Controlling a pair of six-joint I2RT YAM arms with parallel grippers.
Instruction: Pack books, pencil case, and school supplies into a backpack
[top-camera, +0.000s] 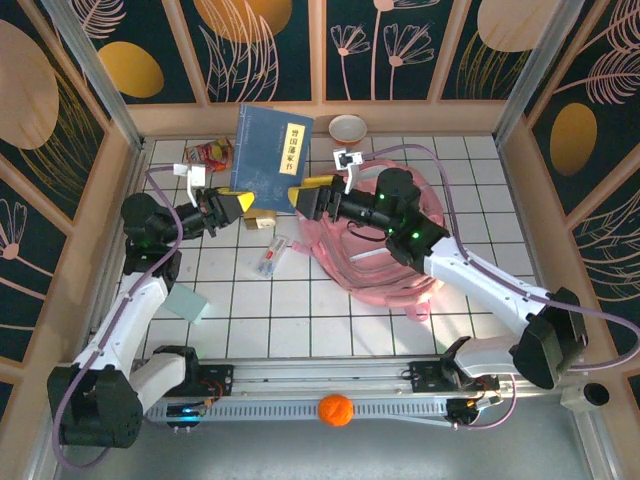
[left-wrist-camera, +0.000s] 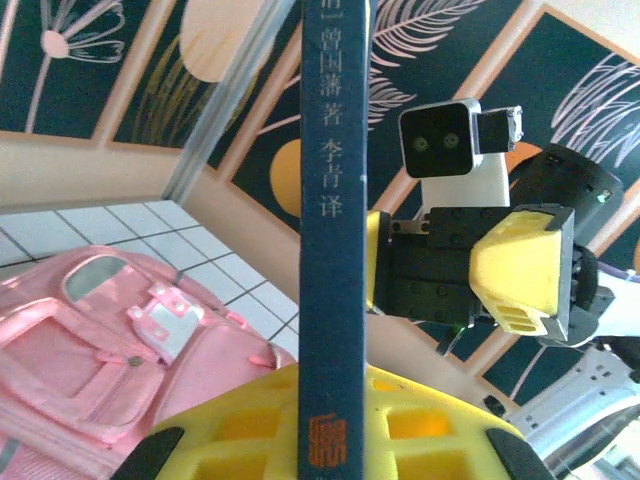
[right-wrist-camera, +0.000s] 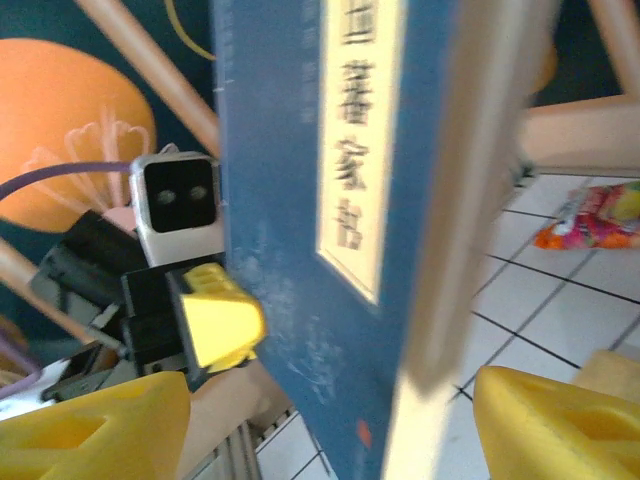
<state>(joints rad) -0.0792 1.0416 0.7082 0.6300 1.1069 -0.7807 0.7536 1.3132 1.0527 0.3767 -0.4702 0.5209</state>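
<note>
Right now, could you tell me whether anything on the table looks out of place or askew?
The book stands upright off the table, slightly tilted, pinched low by the left gripper; the right gripper flanks it, open. Nothing looks spilled or damaged.

Robot lab cell, folks: a white gridded tabletop is boxed in left, right and far by wood-framed panels printed with leaves and flowers. Aluminium posts stand at the far corners, two arms are bolted to a metal rail at the near edge, and purple cables trail.
</note>
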